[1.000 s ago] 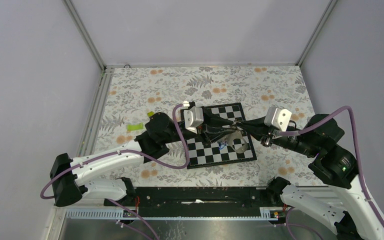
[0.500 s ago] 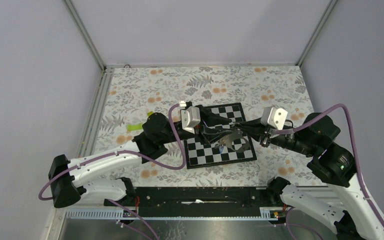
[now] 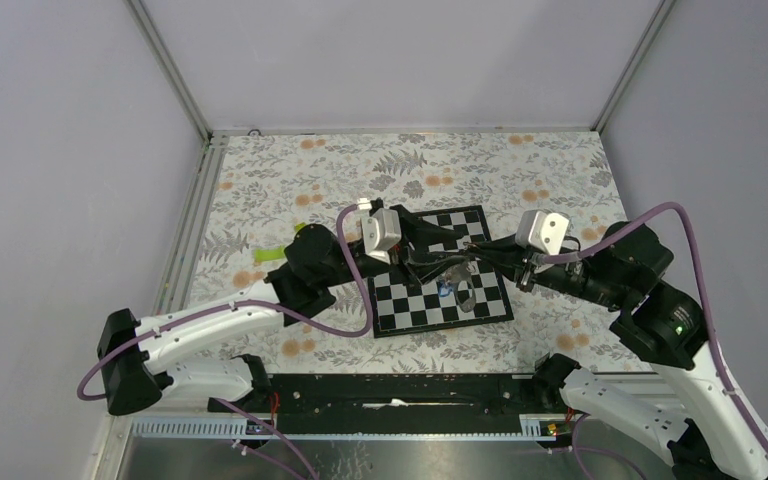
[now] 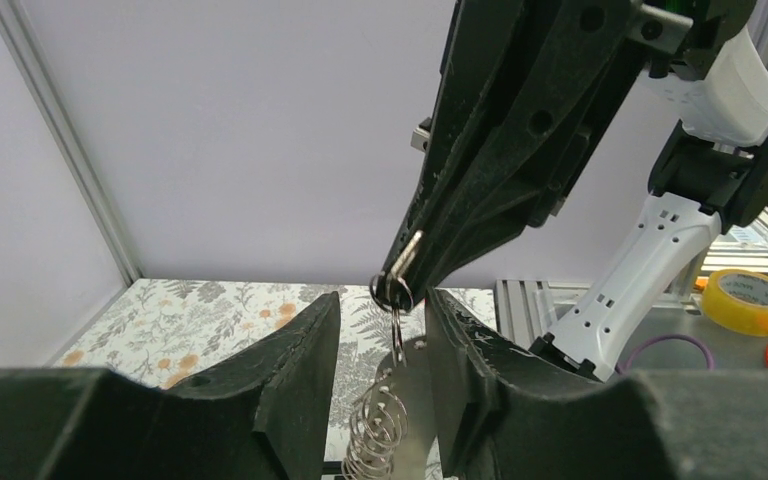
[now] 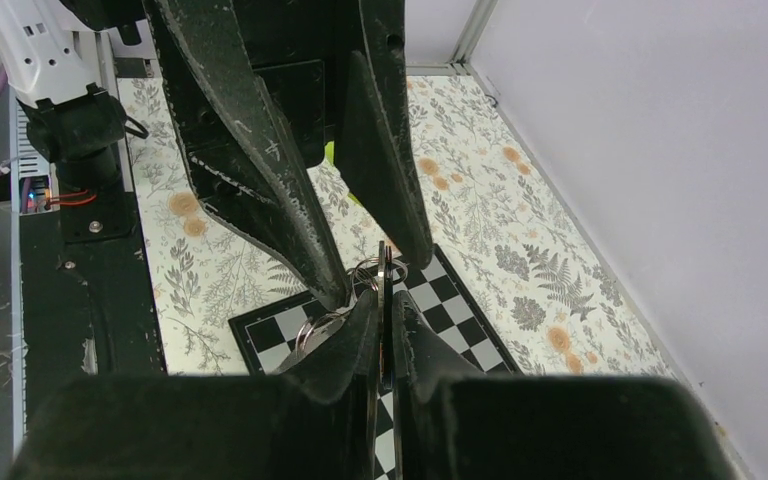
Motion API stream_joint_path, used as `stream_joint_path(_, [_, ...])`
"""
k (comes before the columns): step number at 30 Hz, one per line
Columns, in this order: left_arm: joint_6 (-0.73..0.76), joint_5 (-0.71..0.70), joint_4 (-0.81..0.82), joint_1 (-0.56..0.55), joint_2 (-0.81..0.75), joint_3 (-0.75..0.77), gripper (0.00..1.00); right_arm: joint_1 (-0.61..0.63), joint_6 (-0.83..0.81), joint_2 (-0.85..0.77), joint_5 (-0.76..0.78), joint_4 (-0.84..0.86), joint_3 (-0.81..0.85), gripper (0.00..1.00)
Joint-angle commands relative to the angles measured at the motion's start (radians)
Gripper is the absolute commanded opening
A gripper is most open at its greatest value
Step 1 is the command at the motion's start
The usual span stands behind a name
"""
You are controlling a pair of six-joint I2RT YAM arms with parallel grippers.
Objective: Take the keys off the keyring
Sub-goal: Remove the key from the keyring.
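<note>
Moved in the last second: the right wrist has shifted leftward over the chessboard (image 3: 410, 305). The keyring (image 3: 466, 293) strap, earlier a wide loop spread toward the board's right edge, is now drawn in narrower. The left arm has pulled back slightly to the left.

- Right end effector (image 5: 385, 300): narrow, fingers nearly together, pinched on a thin flat piece of the keys (image 4: 409, 250) seen edge-on. A small metal ring (image 4: 392, 292) loops at its tips.
- Left end effector (image 4: 382, 310): fingers apart, one on each side of the hanging ring and wire. No contact can be made out.
- Keyring, position: raised above the middle of the chessboard, between the two end effectors. The grey strap trails down to the board's right half.
- Blue clip (image 3: 444, 291): just left of the strap, low over the board.
- Coiled wire ring (image 4: 375, 430): hanging below the small ring.
- Lime-green piece (image 3: 270, 253): on the bench (image 3: 360, 170), well left of the board.
- Yellow tape roll (image 4: 755, 292): off to the side, behind the right arm.
</note>
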Motion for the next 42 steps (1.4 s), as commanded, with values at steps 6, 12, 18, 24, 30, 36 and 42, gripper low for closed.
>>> stream_joint_path(6, [0.009,-0.051,0.053,0.002,0.033,0.071,0.42,-0.003,-0.037,0.032,0.041,-0.034,0.042,0.0])
stream_joint_path(12, [0.007,-0.046,0.069,0.002,0.062,0.068,0.41,-0.002,-0.078,0.069,0.075,-0.121,0.124,0.0])
stream_joint_path(18, [0.012,-0.042,0.086,0.002,0.098,0.071,0.37,-0.002,-0.126,0.122,0.103,-0.233,0.212,0.0])
stream_joint_path(24, [0.02,-0.044,0.109,0.003,0.136,0.079,0.36,-0.002,-0.149,0.185,0.155,-0.34,0.315,0.0])
stream_joint_path(30, [0.035,-0.047,0.117,0.002,0.177,0.105,0.35,-0.003,-0.165,0.263,0.233,-0.437,0.383,0.0])
stream_joint_path(36, [0.046,-0.069,0.129,0.002,0.192,0.108,0.34,0.0,-0.166,0.276,0.248,-0.46,0.398,0.0])
stream_joint_path(42, [0.076,-0.09,0.134,0.002,0.211,0.111,0.27,0.001,-0.153,0.273,0.248,-0.48,0.402,0.0])
